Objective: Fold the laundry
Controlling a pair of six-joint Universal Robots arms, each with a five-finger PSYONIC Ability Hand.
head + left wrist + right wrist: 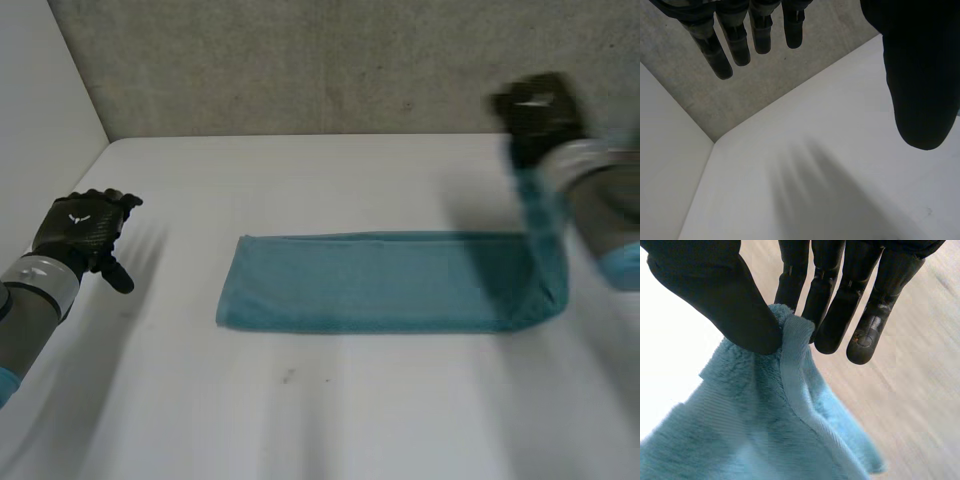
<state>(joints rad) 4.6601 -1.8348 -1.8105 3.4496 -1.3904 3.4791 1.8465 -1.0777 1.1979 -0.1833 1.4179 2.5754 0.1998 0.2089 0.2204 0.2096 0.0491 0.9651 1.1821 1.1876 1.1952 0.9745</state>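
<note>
A teal towel (pixel 370 282) lies folded into a long strip across the middle of the white table (pixel 330 410). Its right end is lifted off the table by my right hand (pixel 538 112), which hangs high at the back right. In the right wrist view the thumb (pixel 725 300) and fingers (pixel 832 305) pinch the towel's hemmed edge (pixel 795 365), and the cloth hangs down from them. My left hand (pixel 85 228) hovers over the table's left side, well clear of the towel, with its fingers (pixel 735 40) straight and nothing in it.
A grey wall (pixel 300 60) runs along the table's back edge. A white side wall (pixel 40 110) closes the left. Bare table lies in front of the towel and to its left.
</note>
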